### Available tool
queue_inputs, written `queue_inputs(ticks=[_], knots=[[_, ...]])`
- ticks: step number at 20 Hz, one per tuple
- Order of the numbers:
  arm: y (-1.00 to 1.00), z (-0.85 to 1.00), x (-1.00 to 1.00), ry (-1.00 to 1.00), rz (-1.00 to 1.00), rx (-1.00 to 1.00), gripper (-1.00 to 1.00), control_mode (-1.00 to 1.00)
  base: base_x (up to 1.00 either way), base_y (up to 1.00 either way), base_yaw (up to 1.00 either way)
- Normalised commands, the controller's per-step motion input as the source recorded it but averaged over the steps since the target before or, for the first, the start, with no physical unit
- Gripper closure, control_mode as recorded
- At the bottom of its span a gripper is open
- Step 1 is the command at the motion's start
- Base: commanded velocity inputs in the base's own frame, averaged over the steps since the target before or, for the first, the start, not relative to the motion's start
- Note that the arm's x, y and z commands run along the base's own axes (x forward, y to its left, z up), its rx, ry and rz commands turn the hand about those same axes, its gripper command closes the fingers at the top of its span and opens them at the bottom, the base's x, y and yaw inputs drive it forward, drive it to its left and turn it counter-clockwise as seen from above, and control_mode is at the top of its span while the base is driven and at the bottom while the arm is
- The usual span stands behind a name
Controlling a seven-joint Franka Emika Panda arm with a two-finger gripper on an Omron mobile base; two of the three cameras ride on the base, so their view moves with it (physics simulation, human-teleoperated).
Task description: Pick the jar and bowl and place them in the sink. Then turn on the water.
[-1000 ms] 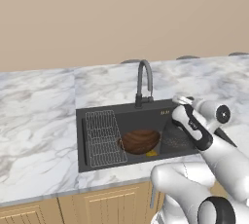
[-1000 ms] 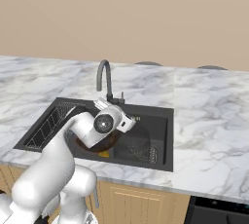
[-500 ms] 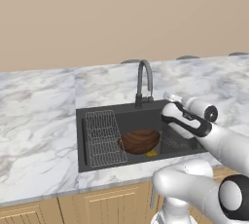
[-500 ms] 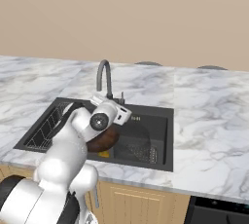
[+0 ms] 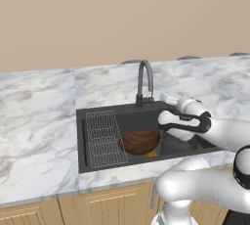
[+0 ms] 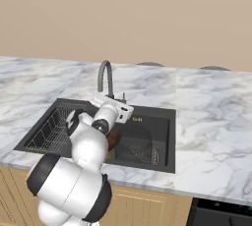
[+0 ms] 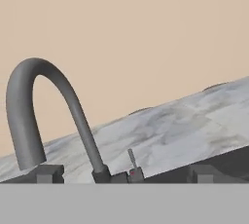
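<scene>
Reaching over the sink (image 5: 83, 141), the gripper (image 5: 168, 98) holds nothing, its jaws spread wide, just right of the faucet (image 5: 145, 79). The bowl (image 5: 140, 141) lies in the basin beside the wire rack (image 5: 103, 138); I cannot make out the jar. The likely risk is missing the small lever (image 7: 131, 158) at the faucet's base, or knocking the gooseneck, since both sit close together. Room is tight near the back rim, but open above the counter (image 5: 39, 106) behind.
</scene>
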Motion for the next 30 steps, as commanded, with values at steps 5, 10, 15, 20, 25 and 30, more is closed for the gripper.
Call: queue_inputs(ticks=[5, 10, 15, 20, 25, 30], knots=[[-0.01, -0.02, 0.13, -0.08, 0.04, -0.02, -1.00, -1.00, 0.00, 0.00, 0.00], [-0.08, -0.02, 0.23, -0.04, 0.03, -0.02, -1.00, -1.00, 0.00, 0.00, 0.00], [-0.03, 0.00, 0.09, 0.00, 0.01, -0.05, -1.00, -1.00, 0.00, 0.00, 0.00], [0.04, -0.10, 0.00, 0.00, 0.00, -0.11, -1.00, -1.00, 0.00, 0.00, 0.00], [0.21, -0.04, 0.02, 0.00, 0.00, -0.18, -1.00, -1.00, 0.00, 0.00, 0.00], [0.29, -0.05, 0.05, 0.00, 0.00, -0.22, -1.00, -1.00, 0.00, 0.00, 0.00]])
